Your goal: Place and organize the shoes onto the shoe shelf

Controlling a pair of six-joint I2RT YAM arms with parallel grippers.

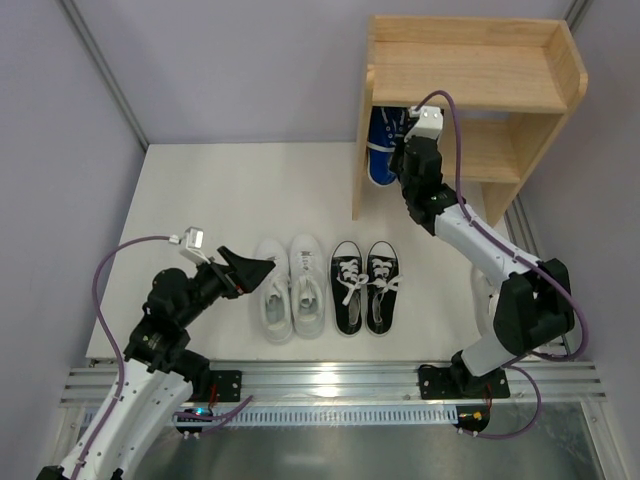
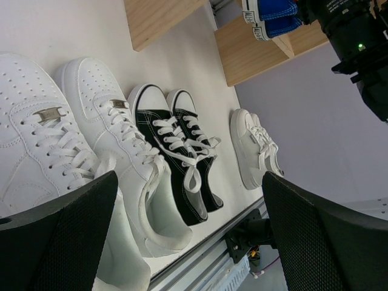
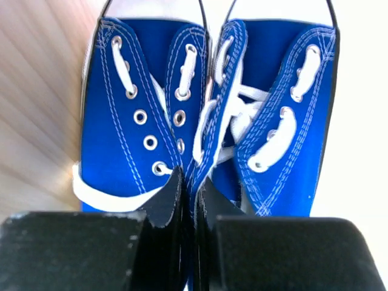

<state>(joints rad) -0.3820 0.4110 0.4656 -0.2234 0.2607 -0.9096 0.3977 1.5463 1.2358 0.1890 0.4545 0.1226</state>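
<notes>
My right gripper [image 3: 195, 194] is shut on the inner collars of the blue canvas pair [image 3: 200, 109], pinched together. In the top view it [image 1: 405, 160] holds the blue pair [image 1: 382, 150] at the left end of the wooden shoe shelf's [image 1: 470, 75] lower tier. I cannot tell if they rest on it. My left gripper [image 1: 255, 270] is open and empty beside the white leather pair [image 1: 292, 288]. The wrist view shows it [image 2: 191, 242] pointing across those shoes. The black pair [image 1: 365, 287] stands to their right.
A smaller white lace-up pair [image 2: 257, 148] lies right of the black pair [image 2: 176, 145], mostly hidden behind my right arm in the top view. The shelf's upper tier [image 1: 500, 45] holds nothing. The shelf's left side panel [image 1: 362, 150] stands close to the blue shoes. Grey walls enclose the white table [image 1: 220, 190].
</notes>
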